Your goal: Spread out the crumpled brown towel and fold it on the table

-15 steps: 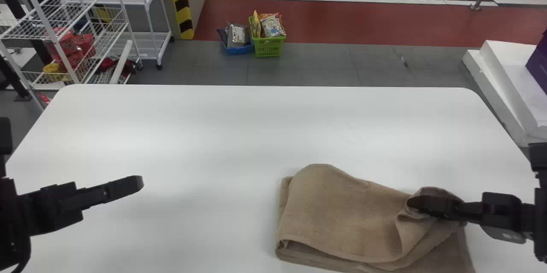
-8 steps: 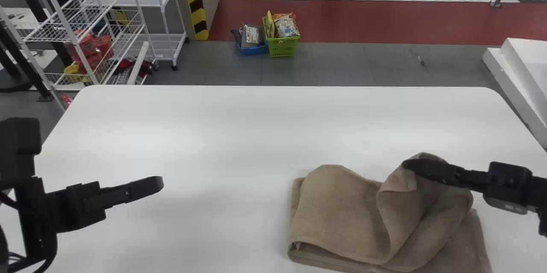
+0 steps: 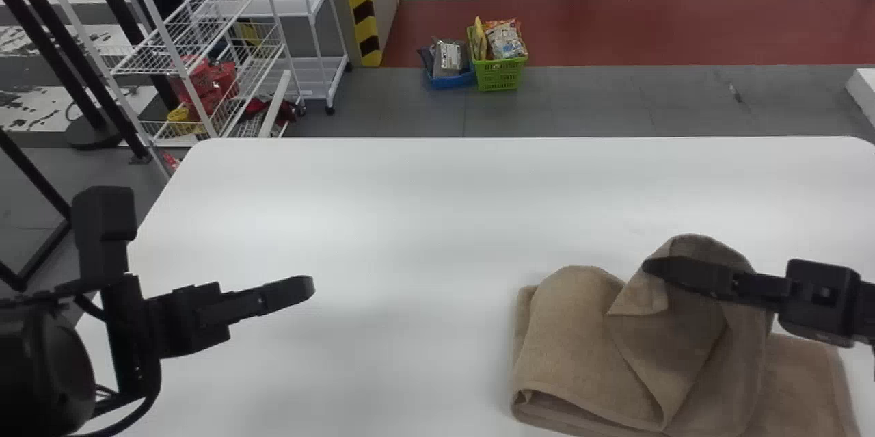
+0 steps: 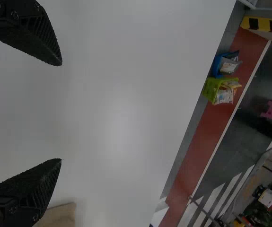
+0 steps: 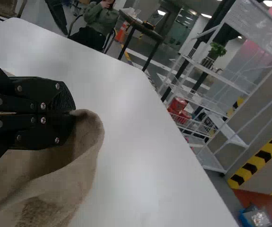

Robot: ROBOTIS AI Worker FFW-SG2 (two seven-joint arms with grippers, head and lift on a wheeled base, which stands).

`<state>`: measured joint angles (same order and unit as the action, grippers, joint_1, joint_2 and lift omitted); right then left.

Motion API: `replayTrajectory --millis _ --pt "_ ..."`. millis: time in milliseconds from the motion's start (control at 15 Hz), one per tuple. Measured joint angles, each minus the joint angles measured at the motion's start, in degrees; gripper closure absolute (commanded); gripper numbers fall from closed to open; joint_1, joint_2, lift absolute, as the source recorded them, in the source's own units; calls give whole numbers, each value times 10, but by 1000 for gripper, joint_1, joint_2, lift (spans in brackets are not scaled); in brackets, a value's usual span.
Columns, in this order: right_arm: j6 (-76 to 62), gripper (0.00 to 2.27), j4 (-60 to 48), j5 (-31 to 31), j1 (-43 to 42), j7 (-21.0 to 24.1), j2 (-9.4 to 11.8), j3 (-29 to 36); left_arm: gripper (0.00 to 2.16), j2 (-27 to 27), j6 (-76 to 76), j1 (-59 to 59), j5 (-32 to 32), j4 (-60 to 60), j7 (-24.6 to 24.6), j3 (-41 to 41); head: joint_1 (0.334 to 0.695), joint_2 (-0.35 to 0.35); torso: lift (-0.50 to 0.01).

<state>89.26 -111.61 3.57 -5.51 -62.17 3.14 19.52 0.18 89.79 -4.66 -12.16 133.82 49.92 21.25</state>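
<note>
Jaws of the right gripper pinch a raised part of the brown towel, right on the white table; the left gripper gapes. Pulling higher could drag its lower layers askew.

The brown towel runs off the head view's bottom edge, its pinched part hidden inside the right tool. The right arm is cropped at the right edge; apparent packets in the blue basket are too small to identify.
</note>
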Motion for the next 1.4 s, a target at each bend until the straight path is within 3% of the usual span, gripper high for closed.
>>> replayTrajectory --millis 200,267,333,400,733,1133,1400 --pt "0 1551 -1 -14 30 -17 9 -14 90 0 0 0 -2 -3 0 1 695 139 -127" --pt "0 1031 0 -32 37 -28 16 -23 90 0 0 2 -3 -4 0 1 695 136 -127" --pt "0 87 1 -51 43 -39 20 -27 90 0 0 5 -4 -6 -2 -1 695 132 -127" --pt "0 -1 -2 -60 49 -52 23 -24 90 0 0 7 -4 -6 -4 -4 695 125 -127" --pt "0 53 -80 -45 92 -158 29 74 90 0 0 15 -9 -16 -6 -10 695 66 -127" --pt "-58 147 -51 -38 105 -160 29 144 90 0 0 19 -16 -20 -5 -10 695 -5 -127" --pt "-137 164 -51 14 125 -160 40 202 90 1 0 23 -16 -29 -7 -6 695 -58 -127"
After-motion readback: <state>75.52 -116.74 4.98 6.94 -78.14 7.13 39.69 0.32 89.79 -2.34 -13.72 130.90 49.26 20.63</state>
